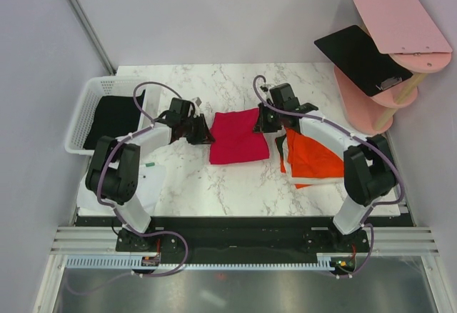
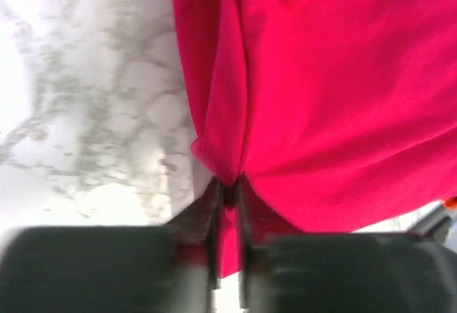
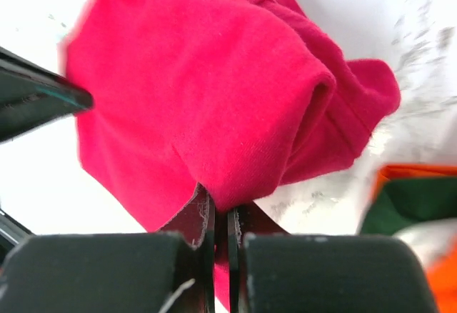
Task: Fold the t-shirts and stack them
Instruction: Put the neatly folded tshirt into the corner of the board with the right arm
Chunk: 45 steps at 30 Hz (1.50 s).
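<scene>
Red shirt [image 1: 239, 138] lies partly folded mid-worktop [image 1: 214, 184], between the two arms. Left fingers [image 1: 207, 134] are at its left edge, right fingers [image 1: 261, 123] at its upper right corner. The top view is too far off to show the grip; the wrist views settle it.

Left wrist: fingers slightly apart and opening on a pinched ridge along the red cloth's edge, marble alongside. Right wrist: fingers closed tight on a rounded fold of the same shirt, a sleeve sticking out sideways.

Orange shirt [image 1: 314, 157] is on the worktop just right of the red one, under the right arm. The right wrist catches only a corner of it, blurred.

Top view only: black shirt [image 1: 114, 116] inside the white basket [image 1: 80, 116] at far left; black board [image 1: 360, 57] leaning on the pink shelf [image 1: 400, 16] back right, well apart from the shirts.
</scene>
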{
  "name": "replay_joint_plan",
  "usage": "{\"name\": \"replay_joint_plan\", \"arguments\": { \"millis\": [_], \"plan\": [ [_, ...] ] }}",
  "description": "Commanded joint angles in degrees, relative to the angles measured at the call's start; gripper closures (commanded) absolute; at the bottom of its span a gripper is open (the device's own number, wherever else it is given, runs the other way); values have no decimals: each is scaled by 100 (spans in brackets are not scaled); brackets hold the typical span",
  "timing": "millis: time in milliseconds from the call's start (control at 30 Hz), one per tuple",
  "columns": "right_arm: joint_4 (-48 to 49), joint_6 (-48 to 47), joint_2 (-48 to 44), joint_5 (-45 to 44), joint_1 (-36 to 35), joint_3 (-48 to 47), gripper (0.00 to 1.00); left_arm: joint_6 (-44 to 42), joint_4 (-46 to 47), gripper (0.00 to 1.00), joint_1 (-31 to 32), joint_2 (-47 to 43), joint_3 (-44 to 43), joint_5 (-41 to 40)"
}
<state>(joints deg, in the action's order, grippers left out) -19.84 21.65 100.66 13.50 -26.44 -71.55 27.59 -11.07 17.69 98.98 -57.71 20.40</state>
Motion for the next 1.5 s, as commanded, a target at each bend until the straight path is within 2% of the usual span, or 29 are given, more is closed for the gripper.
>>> {"name": "replay_joint_plan", "arguments": {
  "millis": [0, 33, 67, 167, 433, 667, 800, 1000, 1467],
  "plan": [
    [-503, -327, -548, -374, 42, -307, 100, -26, -26, 38, 155, -510, -240, 447],
    [-556, -363, -548, -383, 42, -377, 100, -26, -62, 25, 173, -563, -258, 412],
    [-609, -398, -513, -383, 51, -430, 100, -9, -62, 17, 182, -625, -241, 394],
    [-819, -530, -460, -357, 42, -623, 100, -44, -132, 13, 191, -853, -179, 272],
    [-1953, -645, -459, -654, 60, -1422, 100, -149, -264, 12, 191, -845, -109, 95],
    [-2884, -662, -793, -1235, 270, -1625, 100, -202, -273, 12, 191, -670, -56, 43],
    [-3131, -469, -1301, -1315, 428, -1276, 99, -237, -282, 12, 182, -599, -56, 25],
    [-3395, -381, -2119, -2096, 701, -624, 100, -254, -273, 11, 182, -485, -108, 52],
    [-3896, -609, -3070, -2228, 1369, -263, 96, -228, -282, 11, 191, -187, -205, 104]
  ]
}}
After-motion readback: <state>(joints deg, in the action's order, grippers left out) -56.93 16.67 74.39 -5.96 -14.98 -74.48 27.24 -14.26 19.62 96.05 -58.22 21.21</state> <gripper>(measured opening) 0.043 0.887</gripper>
